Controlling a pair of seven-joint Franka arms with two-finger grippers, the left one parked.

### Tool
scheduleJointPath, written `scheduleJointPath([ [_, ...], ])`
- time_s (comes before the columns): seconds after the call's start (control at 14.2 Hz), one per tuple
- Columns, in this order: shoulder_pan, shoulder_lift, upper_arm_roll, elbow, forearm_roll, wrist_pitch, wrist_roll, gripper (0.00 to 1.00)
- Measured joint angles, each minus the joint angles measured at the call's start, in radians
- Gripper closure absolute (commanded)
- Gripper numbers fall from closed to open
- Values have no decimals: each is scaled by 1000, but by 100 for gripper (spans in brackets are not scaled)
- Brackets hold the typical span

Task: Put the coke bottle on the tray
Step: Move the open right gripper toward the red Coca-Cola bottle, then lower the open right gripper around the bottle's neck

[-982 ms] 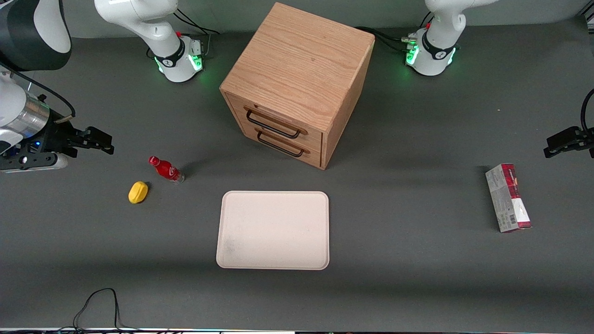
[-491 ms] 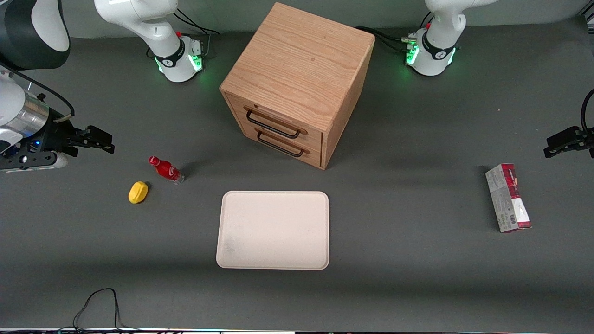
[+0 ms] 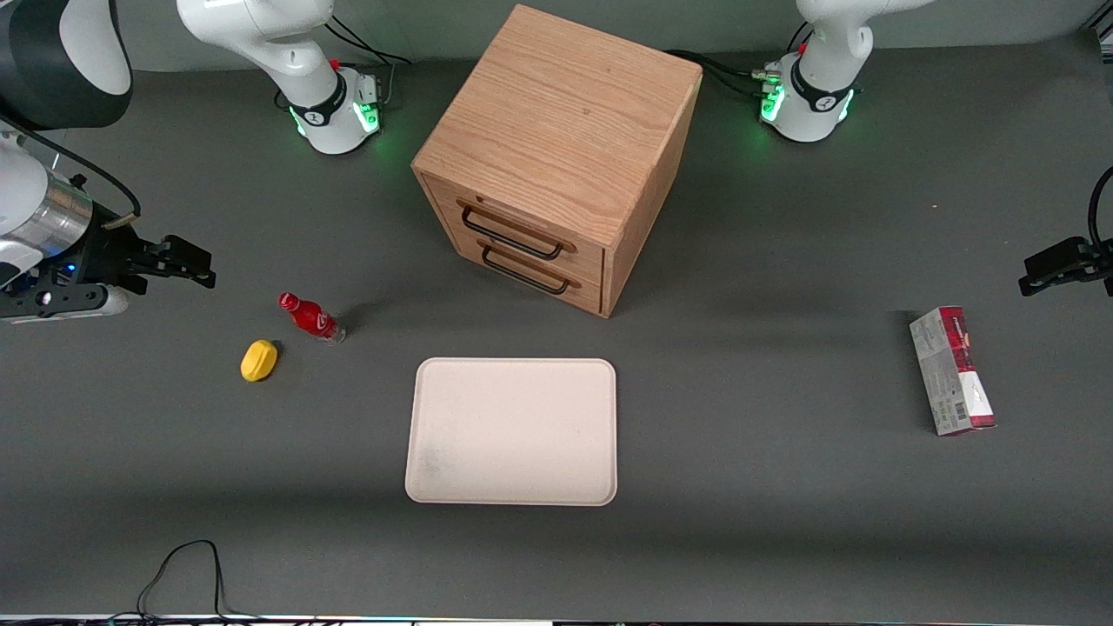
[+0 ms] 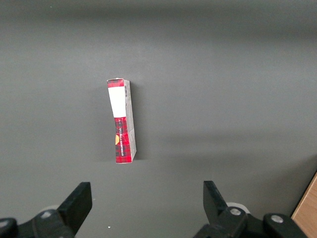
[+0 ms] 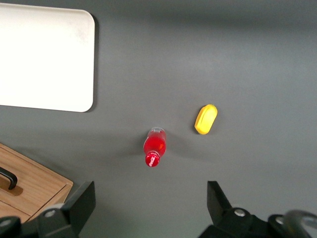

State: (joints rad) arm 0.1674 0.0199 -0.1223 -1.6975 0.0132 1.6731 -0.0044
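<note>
Gripper: the gripper (image 5: 150, 203) hangs above the table (image 3: 783, 522), fingers spread wide, holding and touching nothing.
Coke bottle: the coke bottle (image 3: 310, 317) stands on the table near the gripper, just beside the yellow lump (image 3: 258, 360).
Tray: the tray (image 3: 511, 431) lies in front of the wooden drawer box (image 3: 556, 156), apart from the bottle.

Robot lab: gray table (image 3: 783, 522) with bolted arm bases (image 3: 335, 113).
</note>
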Motion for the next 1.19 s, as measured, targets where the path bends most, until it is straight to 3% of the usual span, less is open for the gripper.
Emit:
scheduleJointPath([
  [0.49, 2, -71, 1, -82, 0, -64, -8, 0],
  [0.84, 8, -344, 1, -448, -19, 93, -13, 0],
  [1.19, 9, -357, 1, -519, -21, 175, -13, 0],
])
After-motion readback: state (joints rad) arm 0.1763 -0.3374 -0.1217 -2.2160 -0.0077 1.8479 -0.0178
